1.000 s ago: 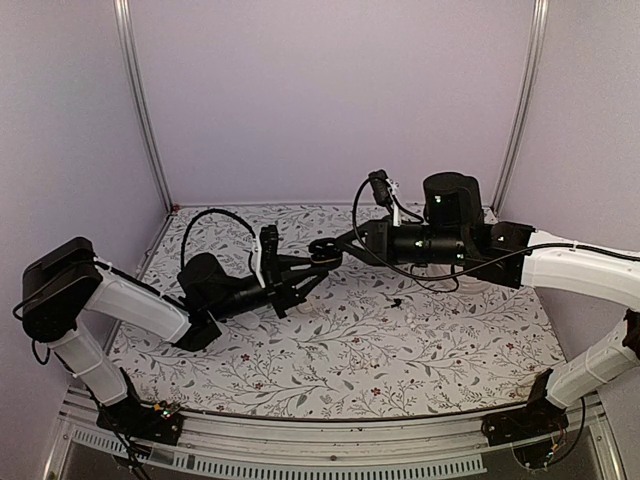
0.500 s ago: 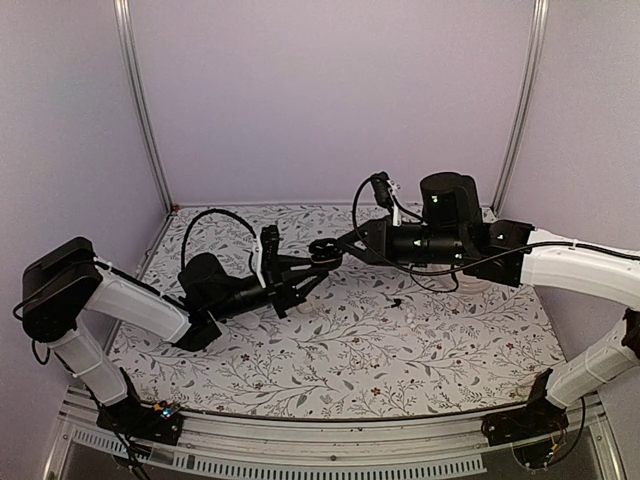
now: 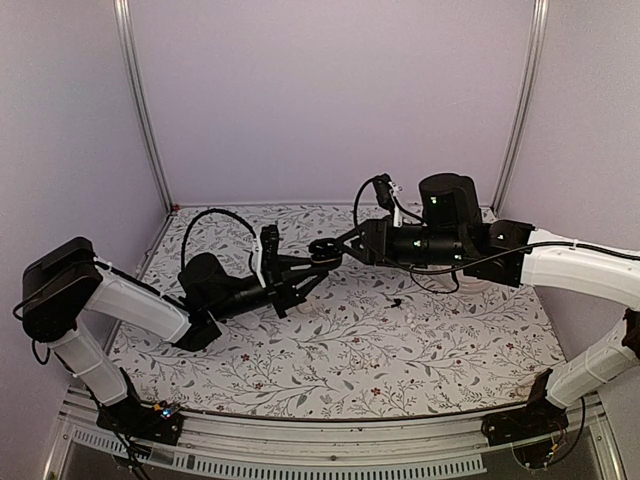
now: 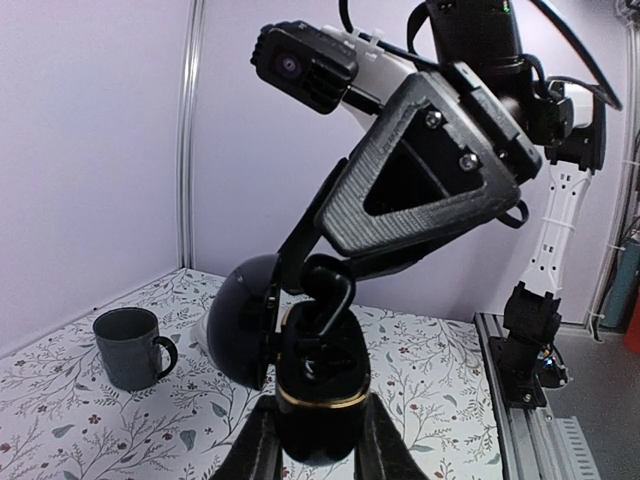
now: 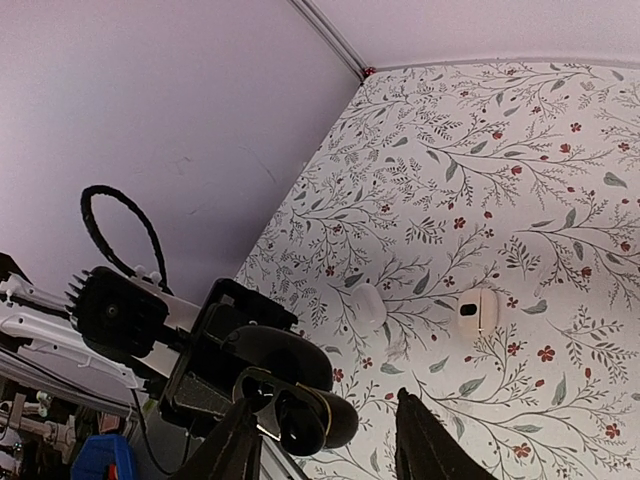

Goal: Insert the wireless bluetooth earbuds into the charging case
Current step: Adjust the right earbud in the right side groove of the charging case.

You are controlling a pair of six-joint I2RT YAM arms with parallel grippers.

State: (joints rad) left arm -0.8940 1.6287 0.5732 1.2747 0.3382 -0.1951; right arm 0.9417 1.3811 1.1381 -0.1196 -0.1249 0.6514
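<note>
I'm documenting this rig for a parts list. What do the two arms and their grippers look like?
The left arm and right arm share white link shells between bulky black joint housings, with loose black cables looping from each wrist. The left gripper and right gripper are matte black; the right's printed fingers are triangular frames with cut-outs and screw heads.

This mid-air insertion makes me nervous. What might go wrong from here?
The charging case is held above the table only by the left gripper, pinched at its lower end; a push from the right gripper at its open top might tilt it or make it slip. The open lid stands right beside the right gripper's finger and might get knocked.
</note>
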